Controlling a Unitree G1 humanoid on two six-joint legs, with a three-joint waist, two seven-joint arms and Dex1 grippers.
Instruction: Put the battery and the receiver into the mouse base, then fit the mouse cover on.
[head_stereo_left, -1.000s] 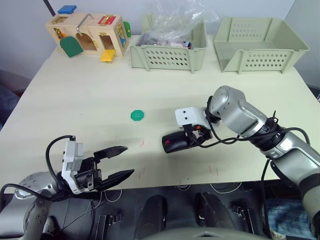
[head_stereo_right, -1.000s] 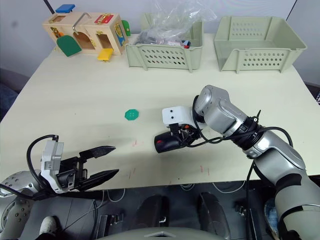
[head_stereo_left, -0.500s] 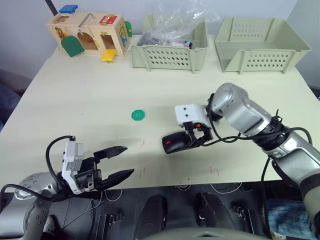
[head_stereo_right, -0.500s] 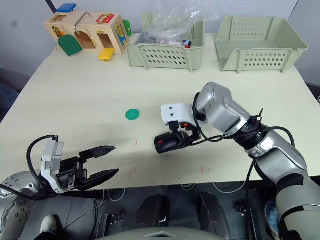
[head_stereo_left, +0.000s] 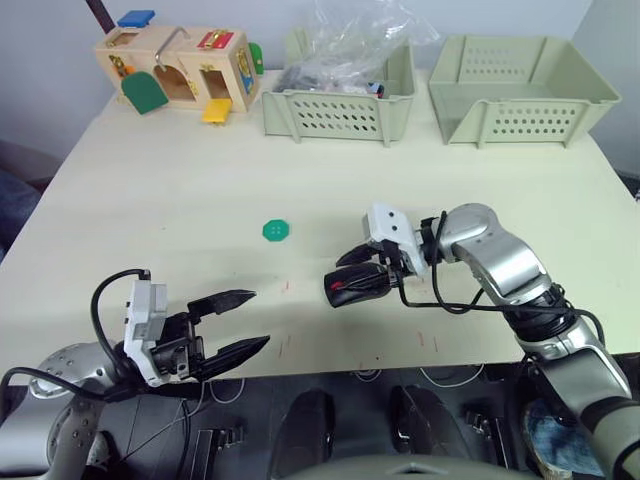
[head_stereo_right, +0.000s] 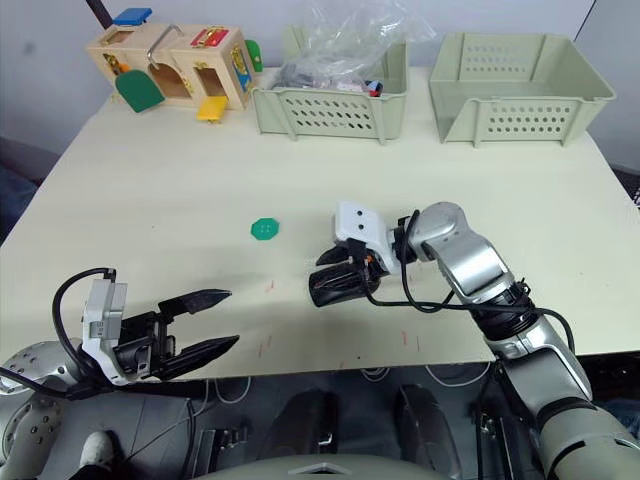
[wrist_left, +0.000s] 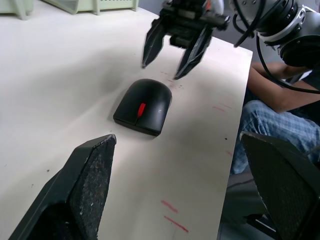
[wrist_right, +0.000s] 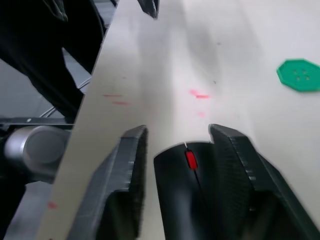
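One assembled black mouse (head_stereo_left: 356, 284) at worktop (head_stereo_left: 180, 200) centre, right gripper (head_stereo_left: 362, 262) fingers apart above it. Left gripper (head_stereo_left: 240, 322) lower left, fingers apart. Two green bins: one (head_stereo_left: 338, 108) holding plastic bag (head_stereo_left: 360, 40), other (head_stereo_left: 515, 90) bare.

Table (head_stereo_left: 180, 190): pale cream top, faint red marks. Far edge: wooden latch-board toy (head_stereo_left: 178, 68); two pale green perforated baskets, one (head_stereo_left: 338, 100) holding a clear plastic bag, one (head_stereo_left: 515, 92) apparently empty. Green disc (head_stereo_left: 275, 231). Wall behind: plain, light grey.
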